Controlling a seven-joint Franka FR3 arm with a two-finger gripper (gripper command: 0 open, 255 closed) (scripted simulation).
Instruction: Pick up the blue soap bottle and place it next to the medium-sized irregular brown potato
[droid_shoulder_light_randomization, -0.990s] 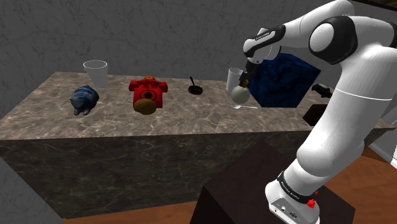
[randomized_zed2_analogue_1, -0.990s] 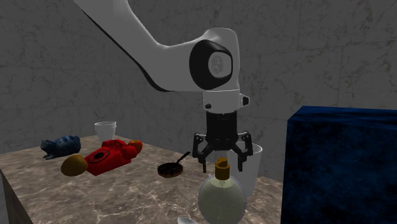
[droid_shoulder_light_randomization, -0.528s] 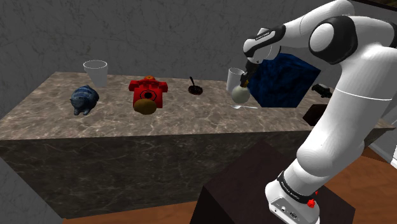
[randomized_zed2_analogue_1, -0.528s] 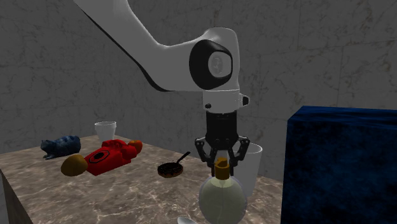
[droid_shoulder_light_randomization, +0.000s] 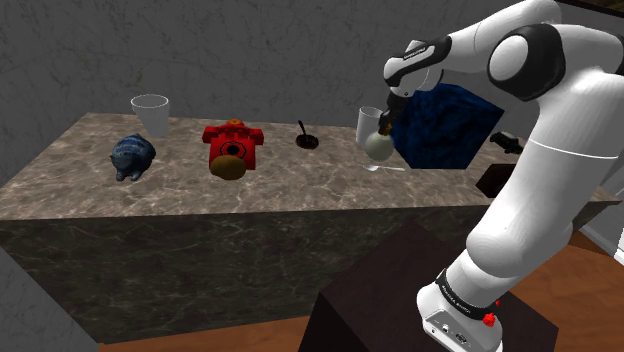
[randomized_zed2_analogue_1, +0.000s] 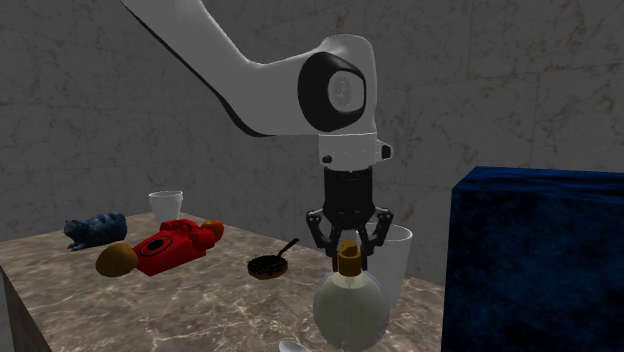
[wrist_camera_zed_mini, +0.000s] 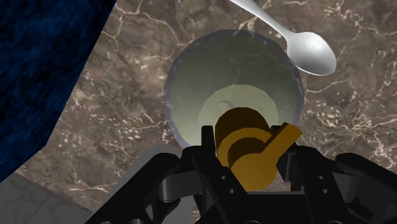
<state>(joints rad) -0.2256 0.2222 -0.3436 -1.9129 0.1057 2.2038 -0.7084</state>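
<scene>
Vs a second ago: the all-black two-finger gripper was spread wide around the pump. Now it's pinched in on it, and the whole hand sits a touch higher.

The fingers are clamped on the golden-brown pump cap of the round, pale greenish soap bottle. It's not blue at all in these renders. The bottle hangs upright under the gripper, low over the brown veined marble counter. I honestly can't tell if its base has cleared the stone yet. From the wrist cam the gripper looks straight down on the bottle's shoulders.

- A shiny silver spoon lies on the marble just beside the bottle.
- In the shoulder view, a clear glass tumbler stands at the bottle's 11 o'clock, right behind it.
- A big dark blue box sits close by at 2 to 3 o'clock.
- At 9 o'clock there's a small black pan with a thin handle.
- Further along the same line is a red old-style telephone.
- The lumpy brown potato is at the phone's 6 o'clock, touching it and well apart from the bottle.
- At the potato's 9 o'clock is a blue cat figurine.
- A second clear glass cup is at the cat's 1 o'clock, at the far end.
</scene>
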